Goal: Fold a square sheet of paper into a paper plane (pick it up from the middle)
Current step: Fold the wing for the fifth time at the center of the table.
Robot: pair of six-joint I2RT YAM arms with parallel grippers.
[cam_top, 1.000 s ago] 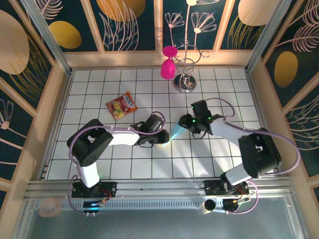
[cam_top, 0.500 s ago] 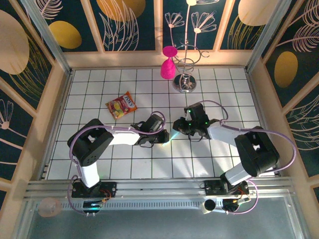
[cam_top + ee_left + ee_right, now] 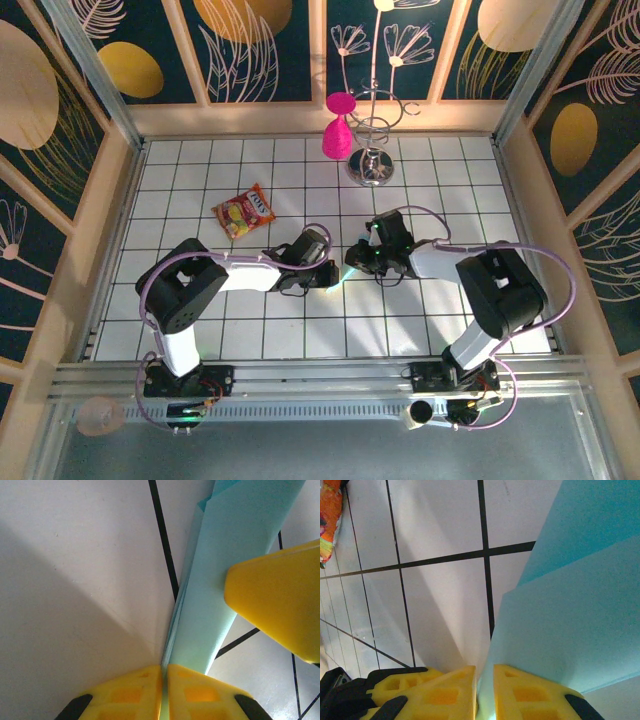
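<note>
- The blue paper [image 3: 210, 605] is folded into a long strip of several layers. It hangs between the two arms near the middle of the table [image 3: 200, 170], with white tile visible below it in the wrist views.
- The left gripper [image 3: 164, 667] is clamped on one narrow end of the strip, its yellow tips pressed together with the paper edge between them.
- The right gripper [image 3: 484, 669] is still closing on the paper, around an edge where two folded layers overlap. One of its fingers [image 3: 277, 605] shows just beside the strip in the left wrist view.
- The snack packet [image 3: 244, 211] lies well apart, up and to the left of the grippers.
- The paper looks very light and thin. It should bend and sag wherever it is unsupported, and it creases for good once pressed.
- It likely tears or wrinkles if the two arms pull against each other, so tension should be gentle.
- The smooth surface may slip from hard plastic tips; gripping over stacked layers holds better than a single ply.
- Good places to hold are on or near the centre crease, clear of the pointed end.
</note>
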